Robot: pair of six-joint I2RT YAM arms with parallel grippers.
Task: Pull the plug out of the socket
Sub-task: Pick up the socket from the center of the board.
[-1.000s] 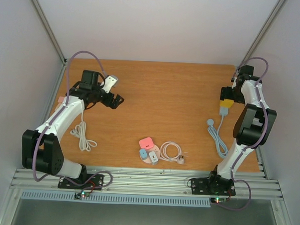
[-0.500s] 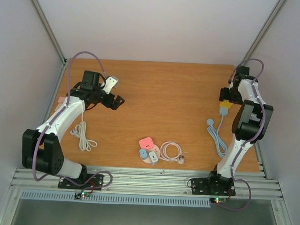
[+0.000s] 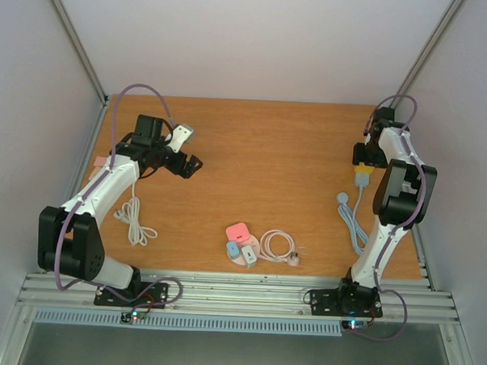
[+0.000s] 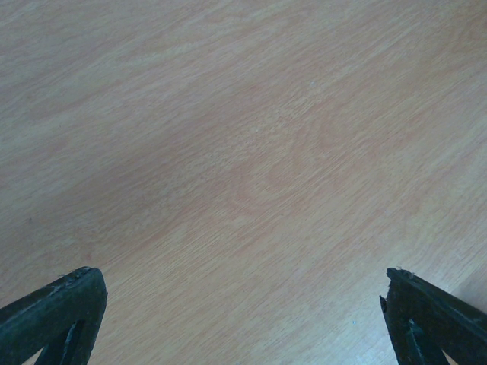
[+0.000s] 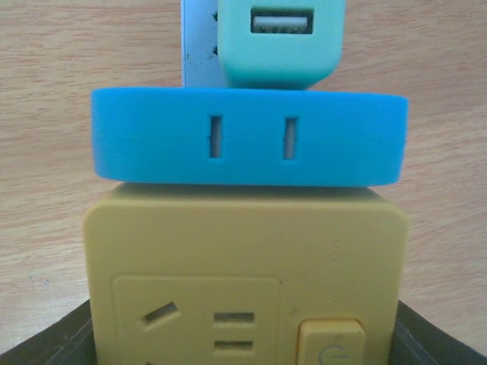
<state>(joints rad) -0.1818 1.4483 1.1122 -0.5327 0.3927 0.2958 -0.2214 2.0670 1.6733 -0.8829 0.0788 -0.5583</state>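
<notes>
My right gripper (image 3: 363, 161) is at the far right of the table, shut on a yellow socket cube (image 3: 364, 167). In the right wrist view the cube (image 5: 243, 258) fills the space between my fingers (image 5: 68, 338), showing outlet slots and a power button. A blue socket section (image 5: 247, 141) sits against its far side. A teal USB charger plug (image 5: 280, 42) is plugged in beyond that. A grey-blue cable (image 3: 355, 224) runs from the socket toward the near edge. My left gripper (image 3: 184, 164) is open and empty over bare wood left of the table's centre; its view (image 4: 243, 308) shows only table.
A pink disc with small pink, blue and white adapters (image 3: 241, 243) and a coiled white cable (image 3: 278, 246) lie near the front centre. Another white cable (image 3: 135, 220) lies by the left arm. A pink item (image 3: 100, 161) is at the left table edge.
The right arm's wrist and elbow have shifted mainly to the left, with the socket staying in the gripper at about the same spot. The left arm has barely moved.
</notes>
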